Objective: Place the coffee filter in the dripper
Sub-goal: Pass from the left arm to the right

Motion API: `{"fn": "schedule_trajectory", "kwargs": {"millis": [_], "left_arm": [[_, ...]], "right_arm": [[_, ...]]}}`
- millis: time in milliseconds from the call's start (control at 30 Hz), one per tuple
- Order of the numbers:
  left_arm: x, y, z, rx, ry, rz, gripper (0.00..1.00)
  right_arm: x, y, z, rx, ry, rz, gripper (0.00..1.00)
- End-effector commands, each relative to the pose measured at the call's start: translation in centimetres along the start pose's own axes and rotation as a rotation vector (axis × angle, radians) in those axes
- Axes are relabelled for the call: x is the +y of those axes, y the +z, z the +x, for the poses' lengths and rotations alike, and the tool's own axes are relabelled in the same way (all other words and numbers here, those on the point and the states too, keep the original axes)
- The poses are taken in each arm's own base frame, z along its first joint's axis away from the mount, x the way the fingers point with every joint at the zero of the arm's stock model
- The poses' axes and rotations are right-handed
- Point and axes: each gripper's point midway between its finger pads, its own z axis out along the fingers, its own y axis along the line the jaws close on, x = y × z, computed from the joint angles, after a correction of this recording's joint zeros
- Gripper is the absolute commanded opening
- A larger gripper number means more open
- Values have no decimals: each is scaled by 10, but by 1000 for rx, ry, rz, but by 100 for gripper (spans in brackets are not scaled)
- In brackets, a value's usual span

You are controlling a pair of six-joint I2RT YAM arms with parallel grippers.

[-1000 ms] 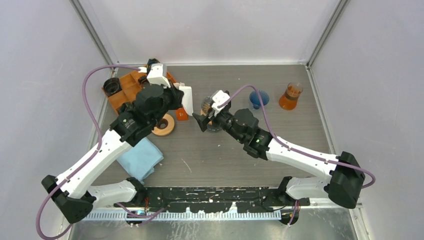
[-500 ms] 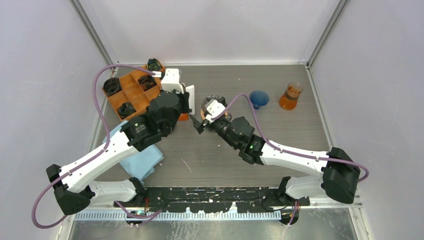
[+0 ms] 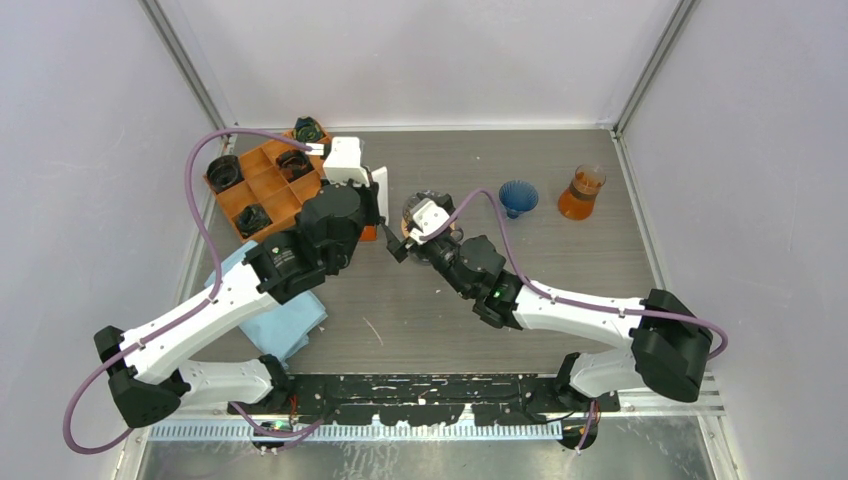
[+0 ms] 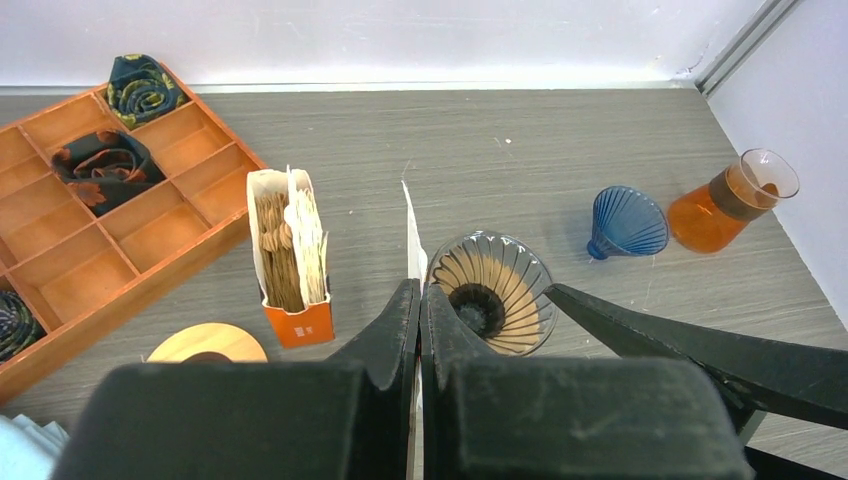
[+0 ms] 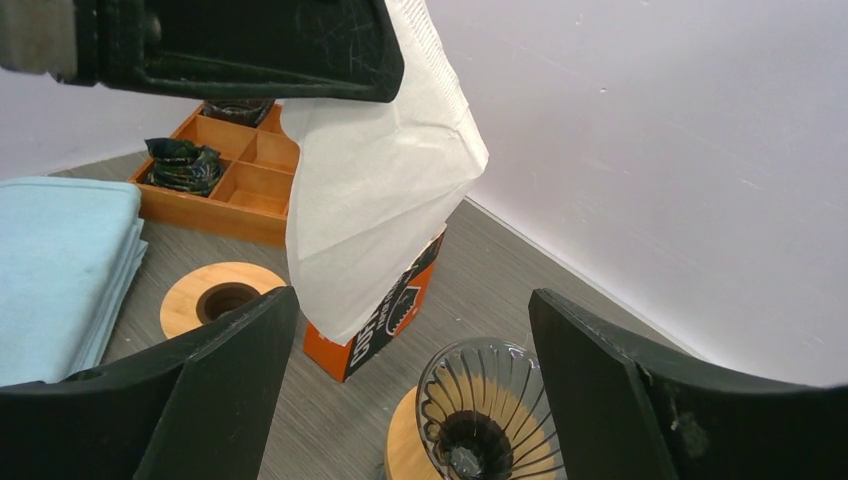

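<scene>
My left gripper (image 4: 419, 300) is shut on a white paper coffee filter (image 5: 375, 180), which hangs in the air just left of the dripper; its edge shows in the left wrist view (image 4: 411, 235) and from above (image 3: 379, 192). The clear ribbed glass dripper (image 4: 492, 292) stands on a round wooden base (image 5: 412, 438) at mid-table (image 3: 417, 212). My right gripper (image 5: 415, 385) is open, its jaws wide apart and facing the hanging filter, well above the table.
An orange filter box (image 4: 288, 250) with more filters stands left of the dripper. A wooden ring (image 4: 208, 343), an orange compartment tray (image 3: 262, 182) and a blue cloth (image 3: 285, 310) lie at left. A blue dripper (image 3: 518, 196) and an amber glass server (image 3: 582, 192) stand at back right.
My left arm moved slightly right with the filter. My right gripper moved slightly. Little movement in the last half second.
</scene>
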Motion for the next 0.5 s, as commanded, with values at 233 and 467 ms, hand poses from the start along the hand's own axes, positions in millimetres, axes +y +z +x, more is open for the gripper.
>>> {"fn": "schedule_trajectory", "kwargs": {"millis": [233, 467], "left_arm": [[-5, -3, -35, -93, -81, 0, 0], [-6, -1, -32, -86, -72, -2, 0]], "right_arm": [[-10, 12, -24, -79, 27, 72, 92], [-18, 12, -27, -94, 28, 115, 91]]}}
